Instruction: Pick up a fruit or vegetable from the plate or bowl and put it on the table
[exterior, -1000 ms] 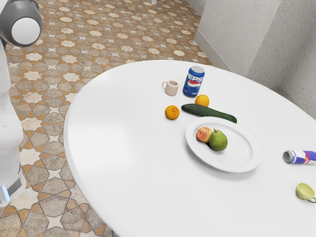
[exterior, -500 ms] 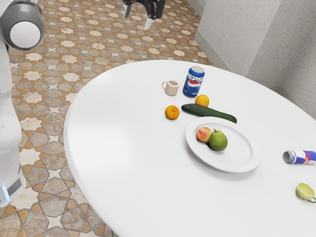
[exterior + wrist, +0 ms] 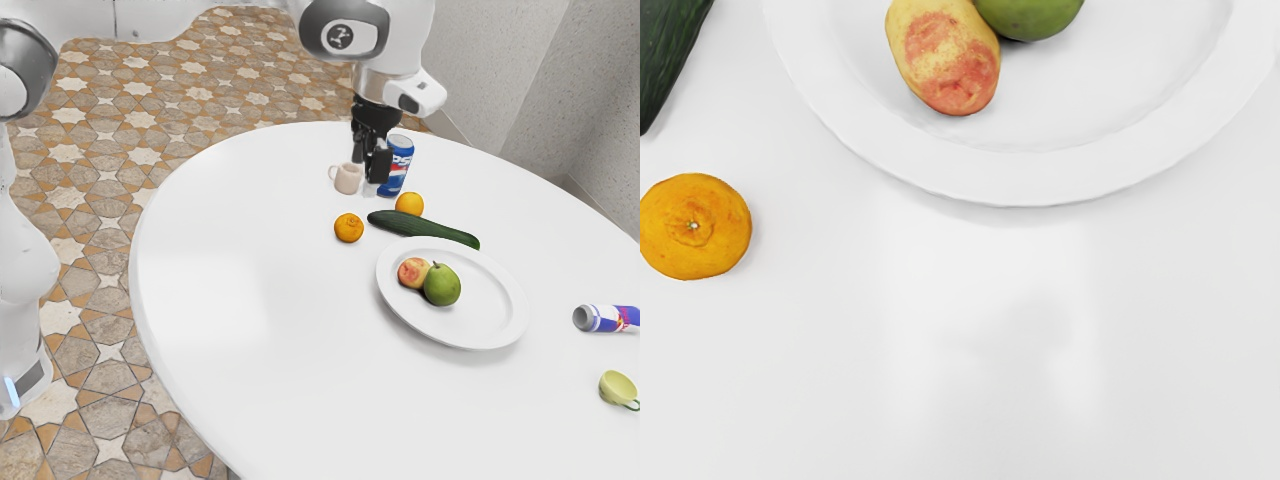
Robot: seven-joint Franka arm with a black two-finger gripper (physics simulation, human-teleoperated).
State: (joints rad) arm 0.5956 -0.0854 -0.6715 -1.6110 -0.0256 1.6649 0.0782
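- Swinging nearer the plate (image 3: 485, 305), my gripper (image 3: 367, 172) has its fingers apart, empty.
- Red fruit (image 3: 945, 60) and green fruit (image 3: 1030, 14) remain there; I should align before lowering.

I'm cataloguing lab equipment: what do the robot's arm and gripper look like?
The arm is white with smooth, rounded segments, grey joint parts, a round dark emblem near the wrist and a light-blue strip low down. The gripper is mostly black.
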